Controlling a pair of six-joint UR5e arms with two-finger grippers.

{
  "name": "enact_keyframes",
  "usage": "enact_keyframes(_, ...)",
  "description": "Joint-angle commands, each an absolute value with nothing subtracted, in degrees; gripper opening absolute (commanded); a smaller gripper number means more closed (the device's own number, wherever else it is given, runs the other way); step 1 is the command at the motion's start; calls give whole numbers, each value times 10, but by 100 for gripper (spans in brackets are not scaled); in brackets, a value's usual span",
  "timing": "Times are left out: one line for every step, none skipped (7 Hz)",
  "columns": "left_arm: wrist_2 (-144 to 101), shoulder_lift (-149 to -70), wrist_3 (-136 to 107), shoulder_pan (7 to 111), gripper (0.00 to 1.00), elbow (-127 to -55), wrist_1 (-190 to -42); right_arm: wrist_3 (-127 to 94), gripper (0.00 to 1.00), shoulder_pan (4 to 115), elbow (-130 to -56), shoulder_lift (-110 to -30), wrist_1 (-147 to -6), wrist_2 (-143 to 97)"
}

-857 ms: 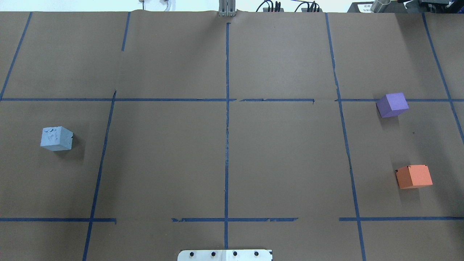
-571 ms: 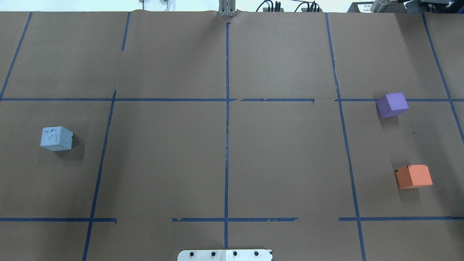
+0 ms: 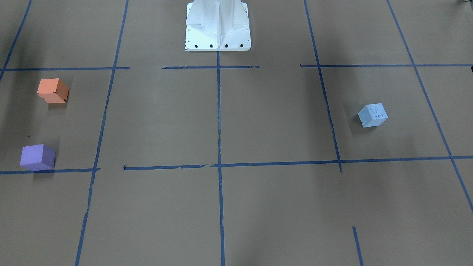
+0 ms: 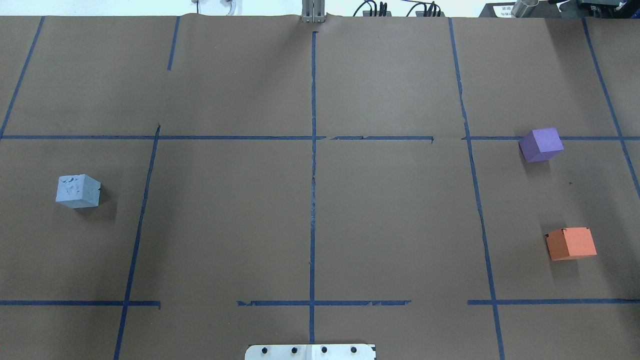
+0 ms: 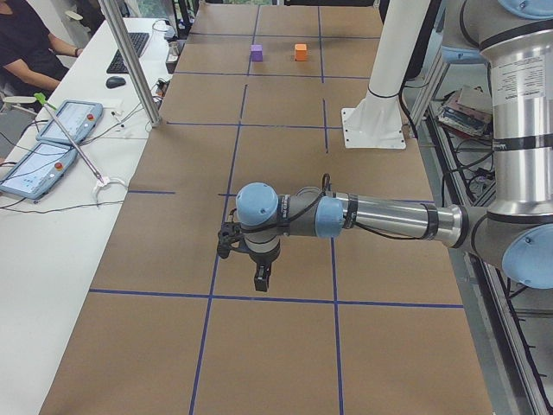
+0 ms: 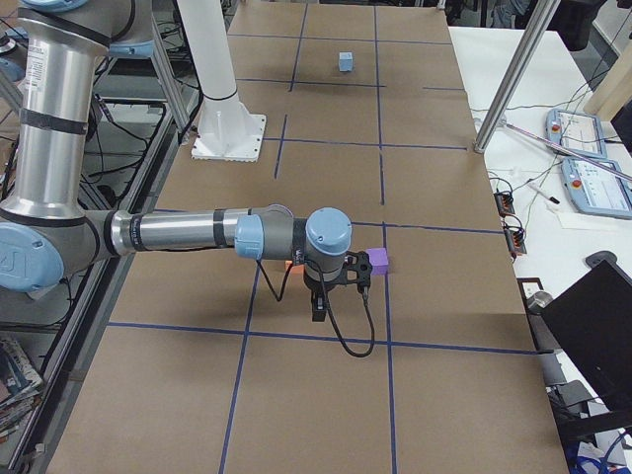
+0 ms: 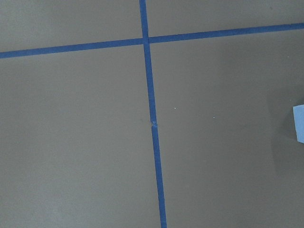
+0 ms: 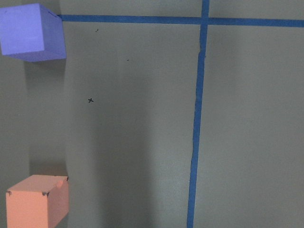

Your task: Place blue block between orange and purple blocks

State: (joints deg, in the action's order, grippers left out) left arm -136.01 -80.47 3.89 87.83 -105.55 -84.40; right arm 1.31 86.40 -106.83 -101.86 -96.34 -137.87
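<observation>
The pale blue block (image 4: 78, 191) sits alone on the table's left side; it also shows in the front view (image 3: 372, 115) and as a sliver in the left wrist view (image 7: 299, 122). The purple block (image 4: 541, 144) and the orange block (image 4: 571, 243) sit on the right side with a bare gap between them, as the right wrist view shows (image 8: 32, 32) (image 8: 37, 201). My left gripper (image 5: 262, 278) and my right gripper (image 6: 318, 306) hang above the table and show only in the side views. I cannot tell whether they are open or shut.
Brown paper with blue tape lines (image 4: 313, 175) covers the table. The white robot base (image 3: 218, 26) stands at the near middle edge. A side desk with tablets (image 5: 60, 121) and a metal post (image 5: 130, 60) lie beyond the far edge.
</observation>
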Motion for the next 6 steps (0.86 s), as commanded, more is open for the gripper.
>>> enact_keyframes(-1361,-800,42,878,100,-1054,-845,13,100,864,-1067,-1019,-963,-1382)
enact_keyframes(-1361,-801,43,877,100,-1056,-845,13,100,864,-1068,-1019,-962,-1381)
enact_keyframes(-1361,-801,43,873,100,-1056,-845,14,100,864,-1069,-1017,-962,-1381)
enact_keyframes(-1361,-801,40,854,100,-1055,-861,14,100,863,-1069,-1015,-962,-1381)
enact_keyframes(-1362,-801,-4,806,100,-1056,-884,15,100,858,-1069,-1013,-961,-1379)
enact_keyframes(-1362,-803,-124,759,100,-1056,-956,15,100,843,-1069,-1012,-961,-1380)
